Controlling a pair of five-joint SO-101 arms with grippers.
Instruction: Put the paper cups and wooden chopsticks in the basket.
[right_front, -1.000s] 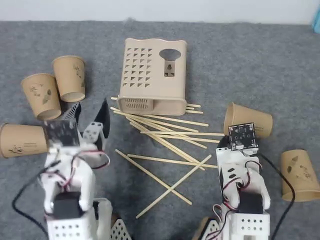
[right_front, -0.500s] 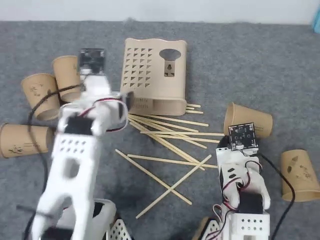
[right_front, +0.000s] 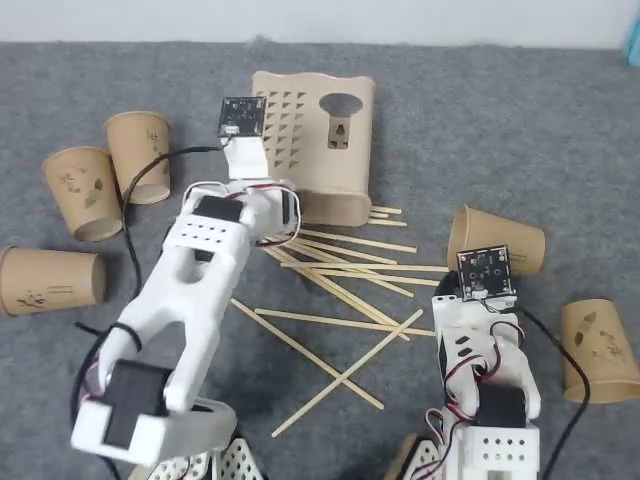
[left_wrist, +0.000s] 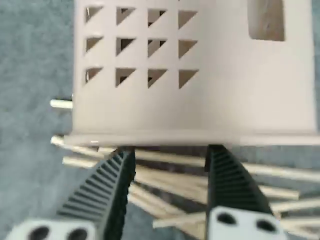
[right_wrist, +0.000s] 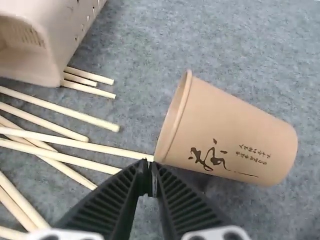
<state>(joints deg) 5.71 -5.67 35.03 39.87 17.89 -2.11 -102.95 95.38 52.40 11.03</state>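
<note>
Cups (right_front: 82, 192) lie tipped over at the far left of the grey mat (right_front: 560, 130), two of them close side by side. A third cup (right_front: 50, 280), nearer the arms, is cut by the left edge of the high view. Right of them the left arm (right_front: 190, 290) stretches across the mat to the basket (right_front: 320, 150), which lies on its side with its mouth toward the arms. The left gripper (left_wrist: 170, 150) hangs at the basket's lower rim. Its fingers are spread apart with nothing held, straddling the chopsticks (right_front: 340, 270) that lie just under that rim. The chopsticks fan out loose from the basket's mouth toward the right arm, crossing one another, and a few ends stick out beside the basket's right corner. The right gripper (right_wrist: 149, 170) sits low with its fingers pressed together on nothing, tips just beside the rim of a fourth cup (right_wrist: 225, 135) lying on its side. A fifth cup (right_front: 598, 350) lies well apart, near the right edge. A wide stretch of mat runs right of the basket, beyond both cups.
</note>
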